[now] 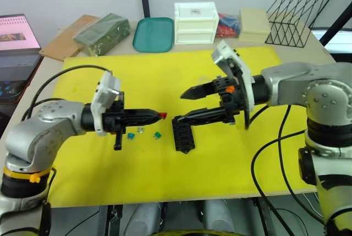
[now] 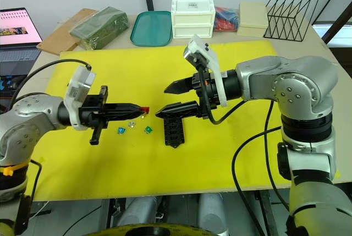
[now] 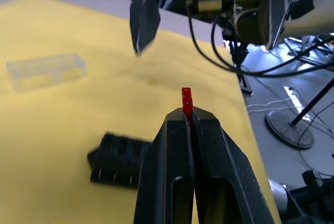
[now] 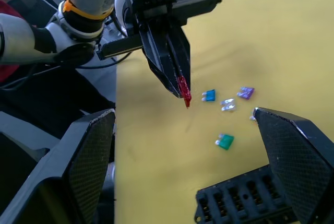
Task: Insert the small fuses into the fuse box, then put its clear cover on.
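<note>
The small black plastic slotted fuse box (image 2: 173, 130) is lying on the yellow desk (image 2: 231, 153) just ahead of and below the left end effector (image 1: 160, 116), its long axis seemingly crosswise to the reach. That end effector is pinching a tiny red translucent blade fuse (image 3: 187, 100); the right end effector (image 2: 166, 99) is hovering wide open above the box.

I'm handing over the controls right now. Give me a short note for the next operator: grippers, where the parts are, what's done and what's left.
Left gripper: shut on the red fuse, held above the yellow mat, just left of the fuse box.
Right gripper: open, holding nothing, hovering over the fuse box.
Loose on the mat left of the box: blue fuse, grey fuse, purple fuse, green fuse.
Clear cover: lying on the mat, off the box.
Done: red fuse picked up. The slots that show look empty.
Left: seat the red fuse, insert the others, fit the cover.
</note>
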Controlling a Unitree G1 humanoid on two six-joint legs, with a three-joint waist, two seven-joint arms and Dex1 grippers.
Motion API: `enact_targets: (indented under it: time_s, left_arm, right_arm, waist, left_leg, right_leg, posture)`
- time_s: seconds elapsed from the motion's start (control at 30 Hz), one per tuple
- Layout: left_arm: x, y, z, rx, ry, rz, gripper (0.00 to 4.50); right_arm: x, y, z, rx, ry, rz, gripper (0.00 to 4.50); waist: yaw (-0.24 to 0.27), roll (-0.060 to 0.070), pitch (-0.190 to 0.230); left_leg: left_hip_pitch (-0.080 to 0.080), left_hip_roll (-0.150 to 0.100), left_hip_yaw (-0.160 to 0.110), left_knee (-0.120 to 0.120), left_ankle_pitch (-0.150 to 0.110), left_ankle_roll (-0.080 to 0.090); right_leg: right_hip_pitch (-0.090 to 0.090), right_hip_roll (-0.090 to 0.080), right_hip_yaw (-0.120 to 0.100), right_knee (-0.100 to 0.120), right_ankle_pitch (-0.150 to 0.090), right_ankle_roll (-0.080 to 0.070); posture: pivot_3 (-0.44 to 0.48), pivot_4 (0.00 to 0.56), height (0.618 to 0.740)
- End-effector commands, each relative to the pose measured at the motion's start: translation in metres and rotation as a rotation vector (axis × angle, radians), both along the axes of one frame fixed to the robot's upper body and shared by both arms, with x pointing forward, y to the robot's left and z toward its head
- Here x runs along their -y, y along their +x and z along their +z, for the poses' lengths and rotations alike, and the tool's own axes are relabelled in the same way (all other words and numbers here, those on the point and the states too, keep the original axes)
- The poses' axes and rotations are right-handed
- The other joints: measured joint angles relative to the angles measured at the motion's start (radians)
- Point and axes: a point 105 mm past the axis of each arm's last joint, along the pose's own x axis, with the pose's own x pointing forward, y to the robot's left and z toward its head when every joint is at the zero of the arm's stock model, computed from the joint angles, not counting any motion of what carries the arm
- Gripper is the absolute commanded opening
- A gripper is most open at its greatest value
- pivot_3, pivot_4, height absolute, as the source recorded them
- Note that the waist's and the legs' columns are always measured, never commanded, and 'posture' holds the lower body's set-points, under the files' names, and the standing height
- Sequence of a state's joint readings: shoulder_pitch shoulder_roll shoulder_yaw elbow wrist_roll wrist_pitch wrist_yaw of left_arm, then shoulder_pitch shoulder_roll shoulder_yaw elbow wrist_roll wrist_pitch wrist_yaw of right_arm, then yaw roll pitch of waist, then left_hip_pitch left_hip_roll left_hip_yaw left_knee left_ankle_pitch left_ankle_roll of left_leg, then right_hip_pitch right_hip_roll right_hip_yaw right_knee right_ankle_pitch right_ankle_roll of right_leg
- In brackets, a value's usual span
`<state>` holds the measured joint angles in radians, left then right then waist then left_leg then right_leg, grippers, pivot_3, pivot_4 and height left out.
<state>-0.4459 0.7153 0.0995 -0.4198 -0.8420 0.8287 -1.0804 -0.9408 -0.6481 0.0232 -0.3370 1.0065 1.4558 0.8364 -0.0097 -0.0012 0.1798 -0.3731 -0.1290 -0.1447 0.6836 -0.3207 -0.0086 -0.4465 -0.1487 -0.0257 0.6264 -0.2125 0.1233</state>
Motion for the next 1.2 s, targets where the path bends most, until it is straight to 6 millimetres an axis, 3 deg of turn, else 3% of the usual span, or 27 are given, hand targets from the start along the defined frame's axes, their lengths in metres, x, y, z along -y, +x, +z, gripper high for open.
enact_targets:
  time_s: [0.03,0.17,1.03,1.07,1.1,1.2]
  left_arm:
    - [0.0088,-0.0013,0.014,0.077,-0.031,-0.028,0.0]
    - [0.0132,-0.0005,0.0159,0.086,-0.038,-0.039,0.0]
    - [0.0157,0.0017,0.0125,0.074,-0.032,-0.022,0.0]
    - [0.0155,0.0016,0.0121,0.073,-0.031,-0.022,0.0]
    - [0.0153,0.0015,0.0119,0.073,-0.029,-0.021,0.0]
    - [0.0148,0.0011,0.0115,0.072,-0.027,-0.02,0.0]
  right_arm:
    - [-0.0034,-0.0035,0.0136,0.038,0.02,0.019,3.19]
    - [-0.0057,-0.0023,0.0144,0.052,0.01,0.016,1.83]
    - [-0.0067,0.0028,0.0116,0.101,-0.014,0.006,1.83]
    - [-0.0065,0.0028,0.0116,0.102,-0.015,0.006,1.48]
    - [-0.0064,0.0028,0.0115,0.103,-0.015,0.006,1.48]
    - [-0.0059,0.0027,0.0112,0.104,-0.017,0.006,0.75]
  waist:
    - [0.0,0.0,0.0]
    - [-0.001,0.0,0.0]
    - [0.0,0.0,0.0]
    - [0.0,0.0,0.0]
    - [0.0,0.0,0.0]
    - [0.0,0.0,0.0]
  left_leg:
    - [0.0,0.0,0.0,0.0,0.0,0.0]
    - [0.0,0.0,0.0,0.0,0.0,0.0]
    - [0.0,0.0,0.0,0.0,0.0,0.0]
    - [0.0,0.0,0.0,0.0,0.0,0.0]
    - [0.0,0.0,0.0,0.0,0.0,0.0]
    - [0.0,0.0,0.0,0.0,0.0,0.0]
  right_leg:
    - [0.0,0.0,0.0,0.0,0.0,0.0]
    - [0.0,0.0,0.0,0.0,0.0,0.0]
    - [0.0,0.001,0.0,0.0,0.0,0.0]
    - [0.0,0.001,0.0,0.0,0.0,0.0]
    - [0.0,0.001,0.0,0.0,0.0,0.0]
    - [0.0,0.001,0.0,0.0,0.0,0.0]
  posture:
    - [0.0,0.15,0.74]
    - [0.0,0.15,0.74]
    - [0.0,0.15,0.74]
    - [0.0,0.15,0.74]
    - [0.0,0.15,0.74]
    - [0.0,0.15,0.74]
